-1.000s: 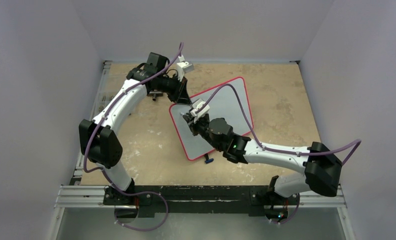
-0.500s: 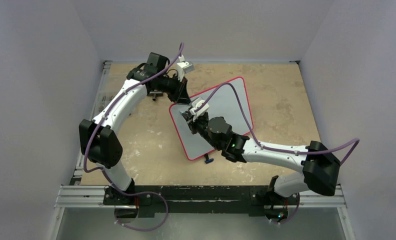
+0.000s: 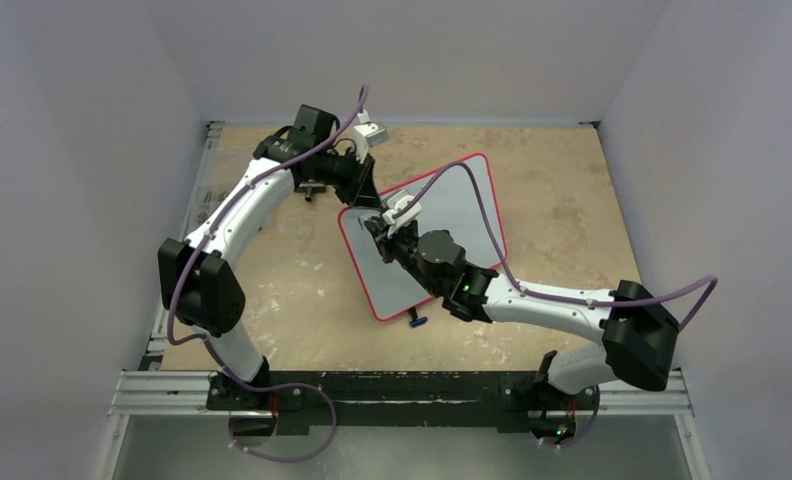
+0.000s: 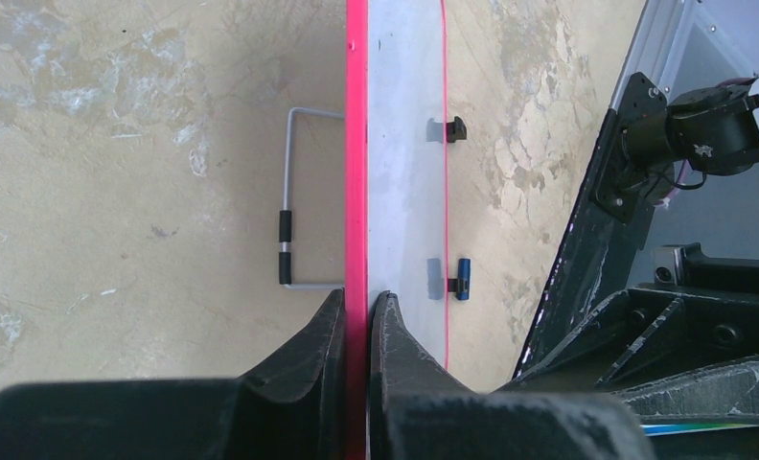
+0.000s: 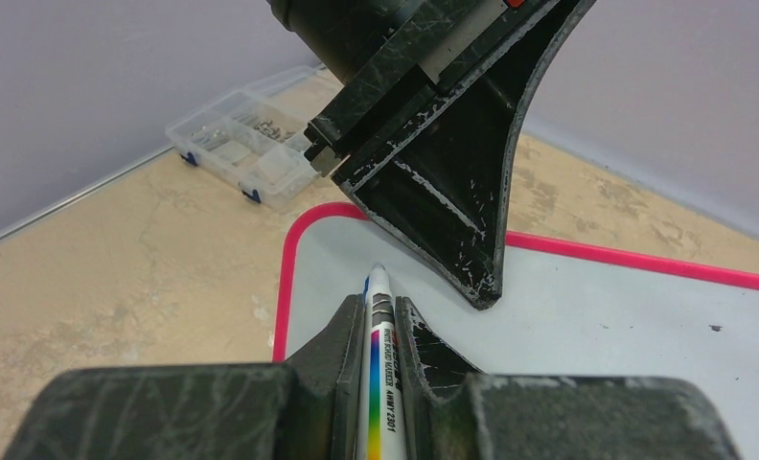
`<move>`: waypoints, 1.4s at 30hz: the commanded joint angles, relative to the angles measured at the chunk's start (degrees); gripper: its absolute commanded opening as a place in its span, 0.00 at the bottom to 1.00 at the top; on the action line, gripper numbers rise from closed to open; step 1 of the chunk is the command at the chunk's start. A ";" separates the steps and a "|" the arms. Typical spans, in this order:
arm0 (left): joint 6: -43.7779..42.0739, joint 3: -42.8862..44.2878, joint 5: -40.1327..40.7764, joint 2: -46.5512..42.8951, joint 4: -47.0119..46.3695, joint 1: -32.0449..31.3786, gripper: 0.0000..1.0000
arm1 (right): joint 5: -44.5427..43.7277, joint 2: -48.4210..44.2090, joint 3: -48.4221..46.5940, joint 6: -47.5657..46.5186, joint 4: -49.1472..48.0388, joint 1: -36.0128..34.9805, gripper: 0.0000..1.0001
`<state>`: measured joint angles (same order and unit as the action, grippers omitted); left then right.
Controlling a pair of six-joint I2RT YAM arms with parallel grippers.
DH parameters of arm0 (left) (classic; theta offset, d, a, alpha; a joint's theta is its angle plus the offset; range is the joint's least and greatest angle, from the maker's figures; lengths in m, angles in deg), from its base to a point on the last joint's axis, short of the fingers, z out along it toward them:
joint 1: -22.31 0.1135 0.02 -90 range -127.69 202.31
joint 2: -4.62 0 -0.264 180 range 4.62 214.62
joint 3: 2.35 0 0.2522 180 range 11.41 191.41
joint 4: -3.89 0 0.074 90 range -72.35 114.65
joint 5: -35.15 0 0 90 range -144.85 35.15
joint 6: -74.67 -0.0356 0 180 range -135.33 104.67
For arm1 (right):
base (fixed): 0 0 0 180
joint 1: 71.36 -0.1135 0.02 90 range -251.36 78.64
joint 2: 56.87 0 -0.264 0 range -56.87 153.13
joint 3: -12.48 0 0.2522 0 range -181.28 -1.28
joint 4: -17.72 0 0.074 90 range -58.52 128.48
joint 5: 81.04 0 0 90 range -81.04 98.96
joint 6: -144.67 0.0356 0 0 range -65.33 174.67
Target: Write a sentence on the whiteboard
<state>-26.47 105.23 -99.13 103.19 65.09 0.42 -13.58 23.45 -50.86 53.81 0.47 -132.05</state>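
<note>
The whiteboard (image 3: 462, 205) lies tilted on the tan table, with a white face and a red-pink frame. My left gripper (image 3: 365, 197) is shut on its upper-left frame edge; in the left wrist view the gripper (image 4: 357, 299) pinches the red frame (image 4: 356, 144). My right gripper (image 3: 375, 232) is shut on a white marker (image 5: 382, 383), whose tip (image 5: 377, 275) touches the board (image 5: 596, 316) near its left corner, just below the left gripper's finger (image 5: 443, 211). Of the sentence, only a short blue stroke (image 5: 366, 285) shows beside the tip; no letters are readable.
A clear plastic organiser box (image 5: 246, 144) sits by the far-left wall. The board's wire stand (image 4: 294, 201) juts from its back. A black foot (image 4: 456, 128) and a blue foot (image 4: 463, 279) stick out of its lower edge. Grey walls enclose the table.
My right gripper has slid the marker a little up and left across the board, toward the left gripper. The left arm and the board have not moved.
</note>
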 commanded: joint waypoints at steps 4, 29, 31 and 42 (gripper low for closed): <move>-6.88 -1.37 5.84 0.68 3.75 -2.69 0.00 | -2.60 1.56 -0.10 0.20 0.31 1.97 0.00; -7.17 -1.32 6.31 0.58 4.07 -2.98 0.00 | 3.91 2.85 3.36 4.47 2.81 2.15 0.00; -7.15 -1.36 6.30 0.58 4.15 -3.06 0.00 | 3.75 2.37 4.09 4.95 3.54 2.11 0.00; -7.24 -1.36 6.45 0.36 4.32 -3.21 0.00 | -3.27 0.37 5.43 7.21 7.89 2.15 0.00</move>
<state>-27.08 105.23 -98.12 103.32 65.12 0.40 -9.60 23.18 -47.32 60.78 -1.49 -130.97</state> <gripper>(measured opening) 0.053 0.092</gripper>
